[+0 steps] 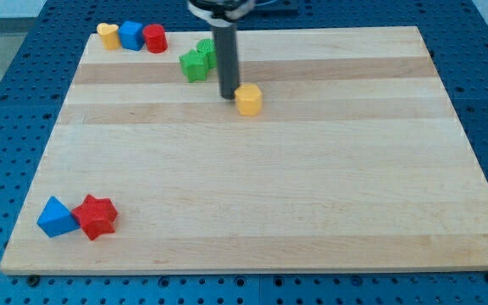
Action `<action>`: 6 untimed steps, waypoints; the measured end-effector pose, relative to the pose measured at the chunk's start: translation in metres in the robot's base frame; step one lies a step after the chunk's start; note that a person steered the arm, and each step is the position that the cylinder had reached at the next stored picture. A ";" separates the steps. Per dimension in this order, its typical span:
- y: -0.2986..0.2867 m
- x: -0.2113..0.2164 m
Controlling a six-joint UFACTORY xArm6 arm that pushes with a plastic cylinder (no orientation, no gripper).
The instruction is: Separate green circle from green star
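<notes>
Rod end — my tip (228,97) — rests on the counter (312,169), just left of the yellow block (248,99) and right of the green star (194,64). Green circle (205,51), partly hidden by the rod, touches the star near the view's top. No jaws here — only a bare rod holding nothing.

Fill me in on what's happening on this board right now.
A single arm is pushing blocks with a dark rod. My tip rests just left of the yellow block, below and right of the green star and green circle. Those two green blocks still sit touching near the view's top, so they aren't separated yet.
</notes>
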State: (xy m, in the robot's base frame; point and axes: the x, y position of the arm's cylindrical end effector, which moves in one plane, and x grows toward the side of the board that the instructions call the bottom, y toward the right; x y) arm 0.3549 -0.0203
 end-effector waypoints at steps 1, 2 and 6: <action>0.011 0.001; -0.003 -0.017; -0.010 -0.122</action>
State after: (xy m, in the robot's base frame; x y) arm 0.2331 -0.0301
